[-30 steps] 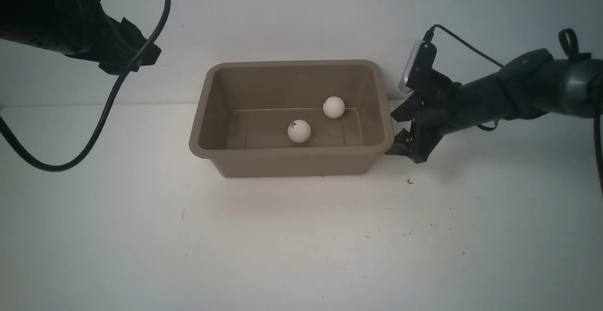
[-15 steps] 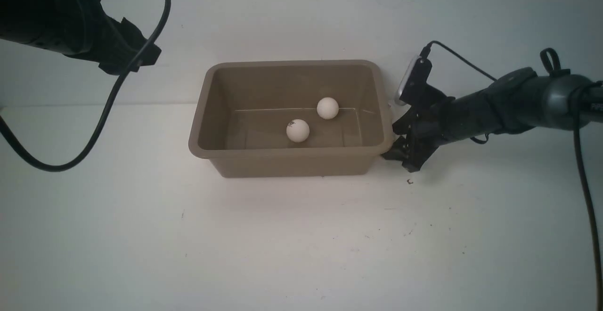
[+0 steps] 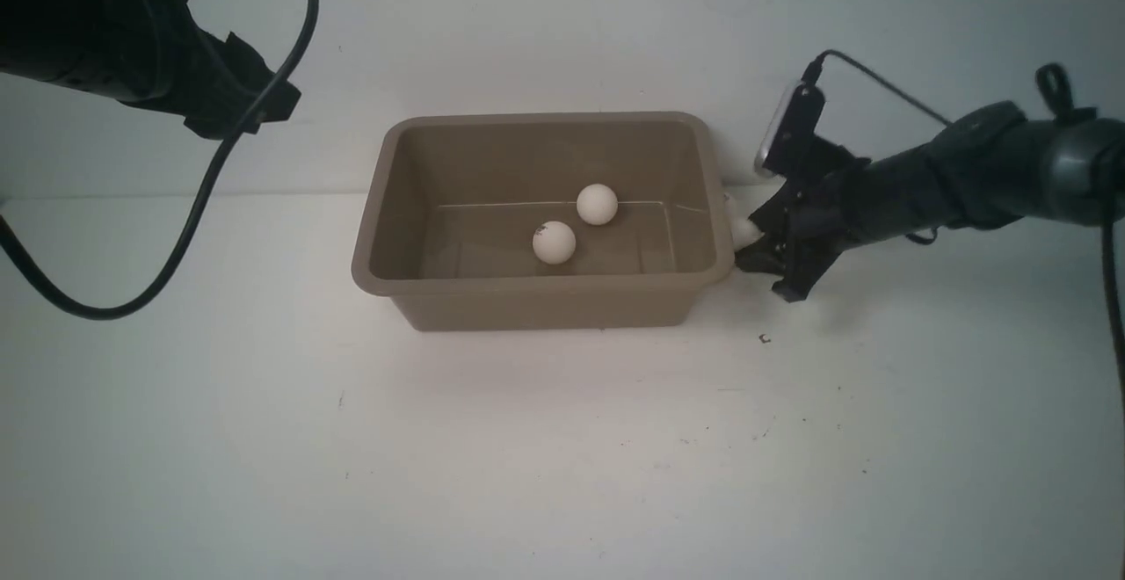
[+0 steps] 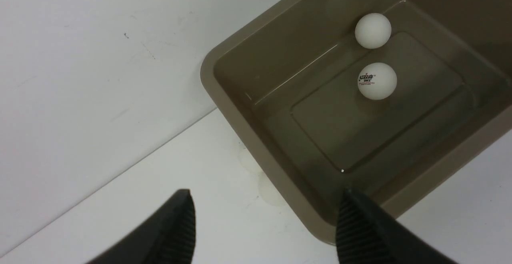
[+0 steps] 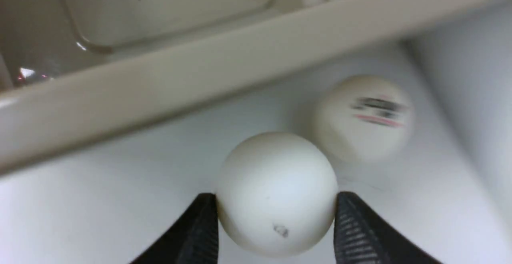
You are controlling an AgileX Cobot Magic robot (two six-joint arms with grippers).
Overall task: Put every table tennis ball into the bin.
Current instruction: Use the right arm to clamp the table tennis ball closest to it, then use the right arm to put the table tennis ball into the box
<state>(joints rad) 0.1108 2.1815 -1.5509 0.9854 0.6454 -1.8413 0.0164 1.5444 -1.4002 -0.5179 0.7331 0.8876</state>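
The taupe bin [image 3: 545, 286] stands mid-table with two table tennis balls inside: one with a logo [image 3: 554, 242] and a plain one [image 3: 597, 204] by the far wall. My right gripper [image 3: 751, 244] hangs just off the bin's right end, shut on a third white ball [image 5: 277, 194] that fills the gap between its fingers [image 5: 200, 232]. Another ball with a printed logo [image 5: 362, 118] lies on the table beside the bin's rim [image 5: 200, 76]. My left gripper [image 4: 266, 220] hovers open above the bin's left corner [image 4: 240, 124], nothing between its fingers. Both inside balls, the plain one [image 4: 373, 31] and the logo one [image 4: 377, 81], show there too.
A white wall rises close behind the bin. The left arm [image 3: 176, 70] and its looping cable [image 3: 176, 246] hang over the table's left side. White tabletop [image 3: 562, 457] stretches in front of the bin, with a small dark speck [image 3: 765, 339] near the right gripper.
My right gripper has shut on a ball beside the bin and moved slightly sideways. The plain ball inside the bin has rolled leftward. The left arm has not moved.
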